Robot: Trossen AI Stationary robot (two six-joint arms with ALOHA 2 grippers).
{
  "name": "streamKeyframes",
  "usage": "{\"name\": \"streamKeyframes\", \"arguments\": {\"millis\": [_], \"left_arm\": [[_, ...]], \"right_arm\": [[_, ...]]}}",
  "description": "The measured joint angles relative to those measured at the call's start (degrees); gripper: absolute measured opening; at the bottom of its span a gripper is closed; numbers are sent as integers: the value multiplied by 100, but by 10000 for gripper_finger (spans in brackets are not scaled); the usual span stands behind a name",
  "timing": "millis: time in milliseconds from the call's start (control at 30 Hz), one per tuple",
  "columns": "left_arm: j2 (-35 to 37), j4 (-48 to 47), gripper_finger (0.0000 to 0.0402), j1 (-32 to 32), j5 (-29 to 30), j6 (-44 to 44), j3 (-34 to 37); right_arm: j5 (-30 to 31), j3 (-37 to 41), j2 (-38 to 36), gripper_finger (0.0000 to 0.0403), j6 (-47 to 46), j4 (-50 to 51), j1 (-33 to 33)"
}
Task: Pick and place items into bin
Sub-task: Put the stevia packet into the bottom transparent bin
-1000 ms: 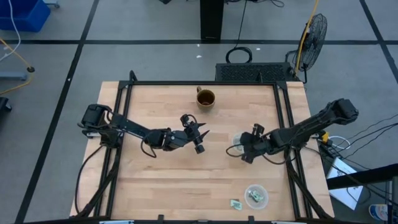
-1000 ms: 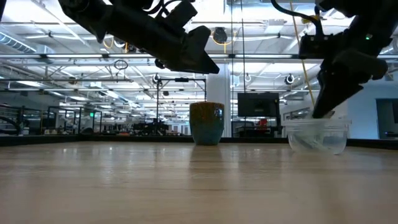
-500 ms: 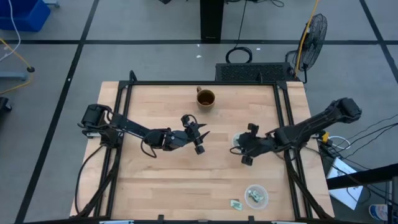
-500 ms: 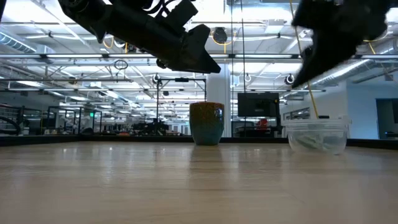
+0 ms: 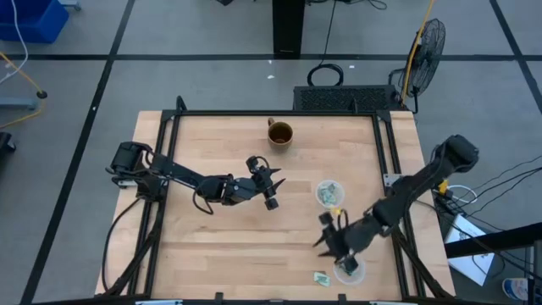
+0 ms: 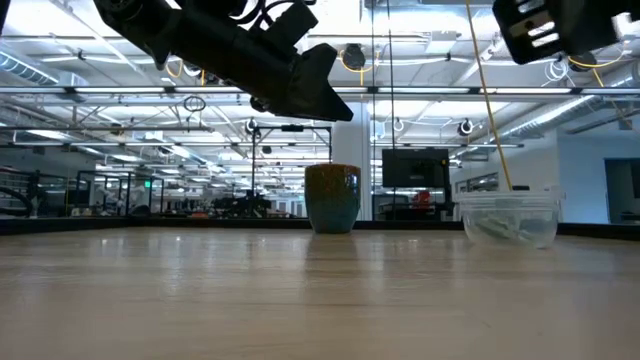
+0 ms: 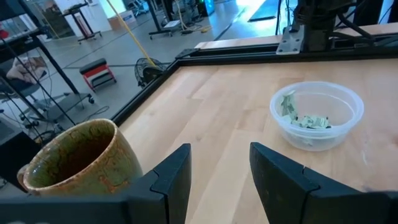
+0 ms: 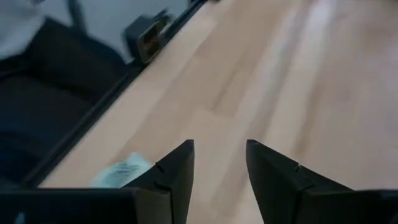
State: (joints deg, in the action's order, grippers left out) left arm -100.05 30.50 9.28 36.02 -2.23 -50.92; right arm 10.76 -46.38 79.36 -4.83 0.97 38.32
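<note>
**Right arm raised at the near right corner, one piece loose on the bench**

Nearest the front edge of the bench (image 5: 220, 246), close to its right corner, one wrapped piece (image 5: 321, 276) lies loose on the wood. Just beside it stands a clear bowl (image 5: 356, 274) with more green pieces (image 5: 345, 268) in it. The right gripper (image 5: 329, 241) hangs over this spot, just behind the loose piece, its fingers (image 8: 176, 168) spread apart with nothing between them; the right wrist view shows the piece (image 8: 122, 171) lying beside them near the bench's edge rail.

Farther back, toward the right edge, a second clear bowl (image 5: 329, 193) holds several green pieces (image 7: 303, 118).

Around the middle of the bench the left gripper (image 5: 273, 188) is held above the wood, its fingers (image 7: 173, 176) parted and empty, well apart from both bowls.

Nearest the far edge, about midway along it, stands a brown mug (image 5: 280, 134), upright.
</note>
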Motion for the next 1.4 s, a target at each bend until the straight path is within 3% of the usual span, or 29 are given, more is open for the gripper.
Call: {"name": "streamKeyframes", "arguments": {"millis": [333,567,933,1400], "left_arm": [[0,-37,170,0,3,103,0],[0,-213,170,2,-1,164,0],[0,-384,170,-4,-3,209,0],[0,-388,170,-31,-7,195,1]], "right_arm": [[-918,-2113,1597,141,-506,2499,267],[-1519,-2345,2354,141,-898,2158,303],[-1557,-2360,3030,138,-917,2241,353],[-1540,-2348,2924,6,-789,2293,328]]}}
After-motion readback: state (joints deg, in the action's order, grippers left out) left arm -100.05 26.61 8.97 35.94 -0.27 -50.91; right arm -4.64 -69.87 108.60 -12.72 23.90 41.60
